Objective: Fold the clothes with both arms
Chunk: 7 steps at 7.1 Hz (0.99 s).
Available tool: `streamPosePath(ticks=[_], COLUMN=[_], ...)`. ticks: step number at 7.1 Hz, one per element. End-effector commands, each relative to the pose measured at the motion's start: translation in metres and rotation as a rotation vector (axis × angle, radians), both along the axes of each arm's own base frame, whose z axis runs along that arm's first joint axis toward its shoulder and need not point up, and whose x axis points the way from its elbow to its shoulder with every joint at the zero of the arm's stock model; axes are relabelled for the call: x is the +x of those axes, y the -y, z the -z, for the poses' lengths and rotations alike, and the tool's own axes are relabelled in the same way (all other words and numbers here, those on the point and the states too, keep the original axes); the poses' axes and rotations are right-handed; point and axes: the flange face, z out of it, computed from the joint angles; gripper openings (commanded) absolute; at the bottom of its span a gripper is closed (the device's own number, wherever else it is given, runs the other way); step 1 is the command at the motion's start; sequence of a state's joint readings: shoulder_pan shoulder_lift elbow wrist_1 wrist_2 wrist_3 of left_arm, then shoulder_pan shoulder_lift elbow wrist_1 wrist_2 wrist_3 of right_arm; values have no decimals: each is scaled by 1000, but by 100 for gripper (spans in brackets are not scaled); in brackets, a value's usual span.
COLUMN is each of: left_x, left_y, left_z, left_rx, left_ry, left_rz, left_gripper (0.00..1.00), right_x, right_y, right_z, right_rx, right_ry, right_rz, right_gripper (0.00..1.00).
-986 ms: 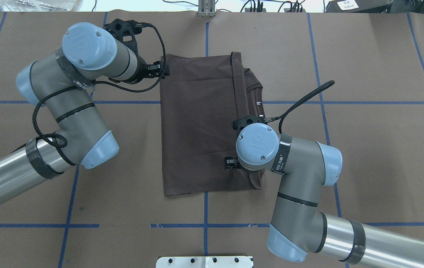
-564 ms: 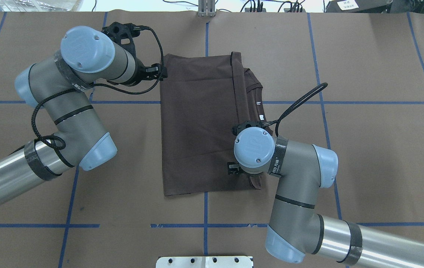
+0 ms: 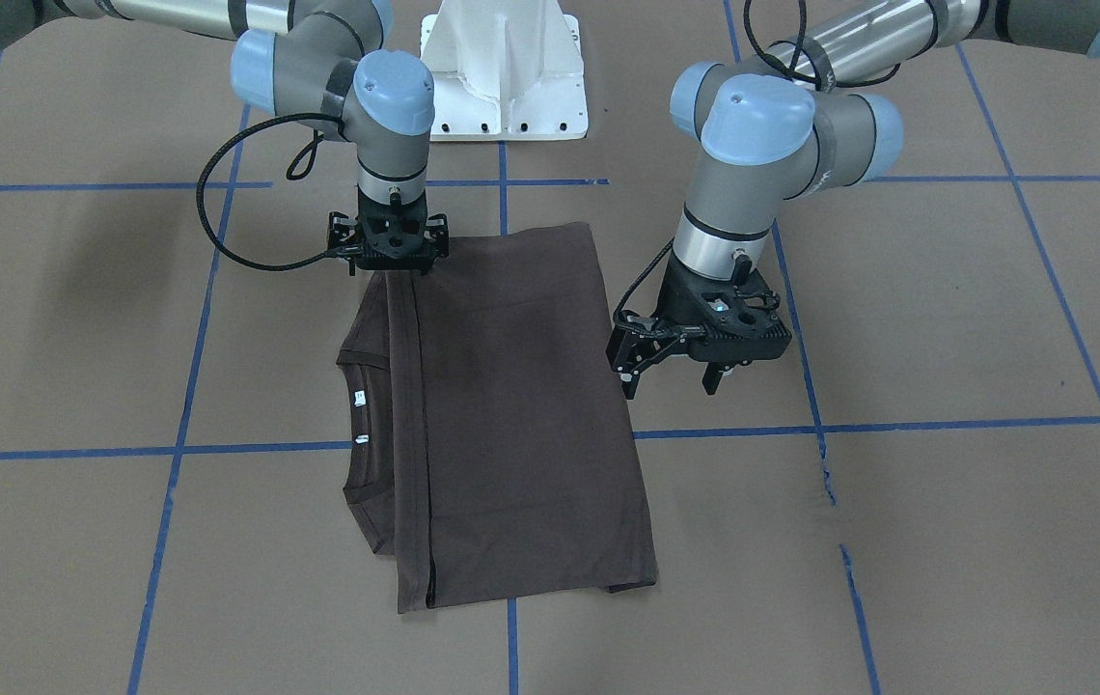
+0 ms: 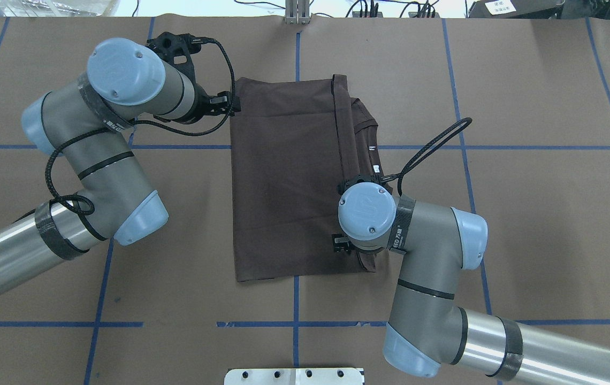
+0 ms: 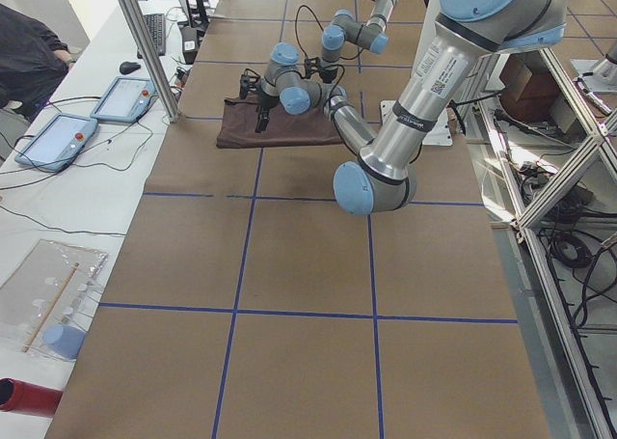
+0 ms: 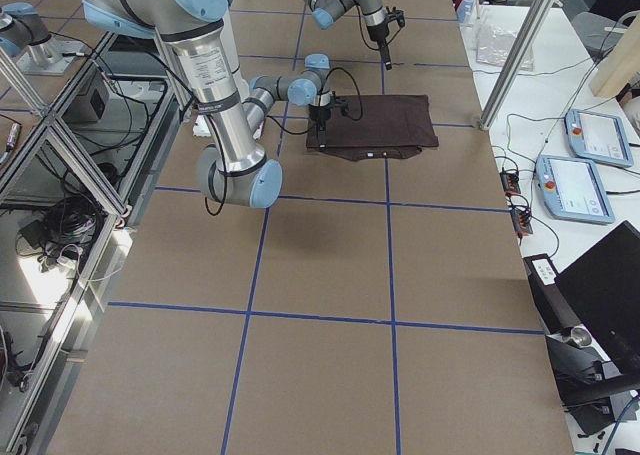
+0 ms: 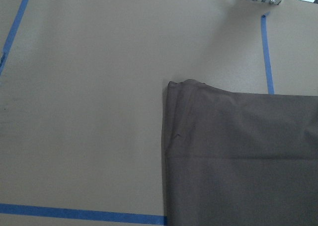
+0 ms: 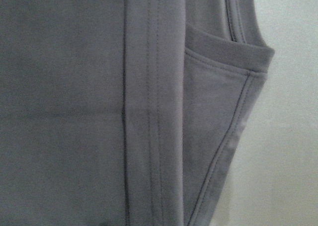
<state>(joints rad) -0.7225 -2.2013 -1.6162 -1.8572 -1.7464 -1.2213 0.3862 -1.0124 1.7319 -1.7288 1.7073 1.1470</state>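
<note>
Brown paper covers the tabletop [image 3: 946, 319], and blue tape lines [image 3: 897, 425] cut it into large squares. At its robot-side edge stands the white bolted pedestal [image 3: 504, 68], which we take as our landmark. The side views show aluminium frame posts [image 5: 145, 48], and past the edge farthest from the pedestal two tablets [image 5: 56, 140] lie on a white surface.

The dark brown T-shirt [image 3: 511, 405] lies flat on the tabletop straight out from the pedestal, folded into a long rectangle whose long sides run away from it. On the robot's right of that rectangle the ribbed collar [image 3: 347, 492] and two small white neck labels [image 3: 360, 396] peek out beside the folded flap.

The right arm [image 3: 357, 87] reaches down close to the pedestal, and the right hand [image 3: 394, 270] points straight down at the shirt's corner nearest the pedestal, on the collar side. Its fingers are apart and hold no cloth; its wrist camera shows only hems and collar close up.

The left arm [image 3: 782, 125] ends farther out from the pedestal. The left hand [image 3: 669, 386] hovers with its fingers spread apart and nothing between them, just beside the shirt's other long edge, over bare paper. Its wrist camera looks down on the shirt's corner farthest from the pedestal
</note>
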Motion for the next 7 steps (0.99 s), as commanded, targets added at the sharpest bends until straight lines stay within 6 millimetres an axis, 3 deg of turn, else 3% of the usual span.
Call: streamPosePath(ticks=[1,7], left_x=[0,3], left_y=[-1,-3], left_z=[1,5], left_rx=[-1,0], left_ry=[-3,-10], left_rz=[-1,-3], left_gripper=[100,100], right_x=[3,21], right_y=[2,21], right_z=[-6,-10], right_rx=[2,-7], right_ry=[-24,-60], right_rz=[13,-12], right_gripper=[100,100])
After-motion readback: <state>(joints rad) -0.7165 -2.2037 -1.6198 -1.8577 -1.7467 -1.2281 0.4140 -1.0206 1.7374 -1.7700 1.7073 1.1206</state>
